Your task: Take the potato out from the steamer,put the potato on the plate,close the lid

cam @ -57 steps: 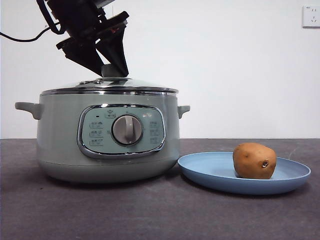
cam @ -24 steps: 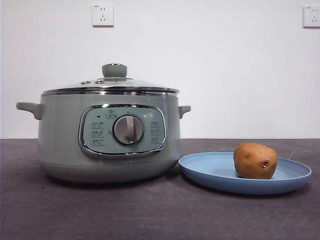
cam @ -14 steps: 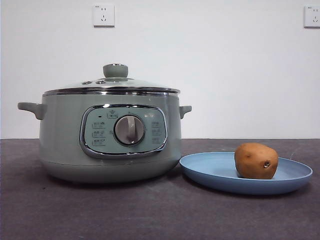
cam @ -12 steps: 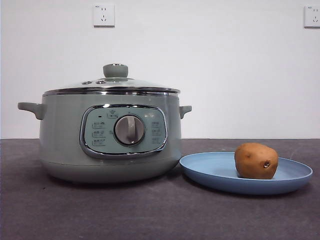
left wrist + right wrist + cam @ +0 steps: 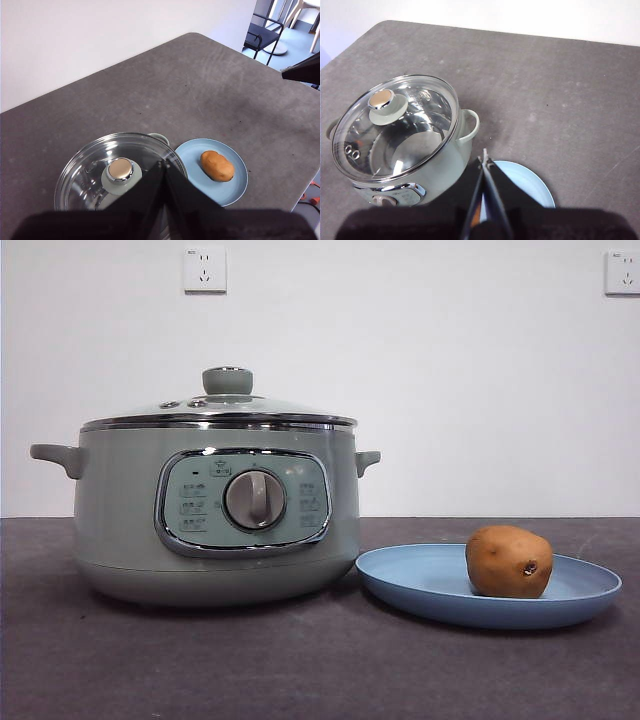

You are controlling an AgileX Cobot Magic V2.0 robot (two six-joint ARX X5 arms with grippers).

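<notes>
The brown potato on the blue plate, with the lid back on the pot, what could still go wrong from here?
Little looks risky; these are guesses. The oval brown-orange potato sits off-centre on the shallow light-blue plate, toward the side away from the pale-green electric steamer, so a knock might roll it over the low rim. The plate's edge lies close to the steamer's base, so shifting either could nudge the other. The glass lid looks level, though full seating cannot be confirmed.

Front view low and level at counter (image 5: 300, 670) height, close; both wrist views high, looking down; all sharing steamer (image 5: 215, 510), lid (image 5: 117, 170), plate (image 5: 530, 187).
</notes>
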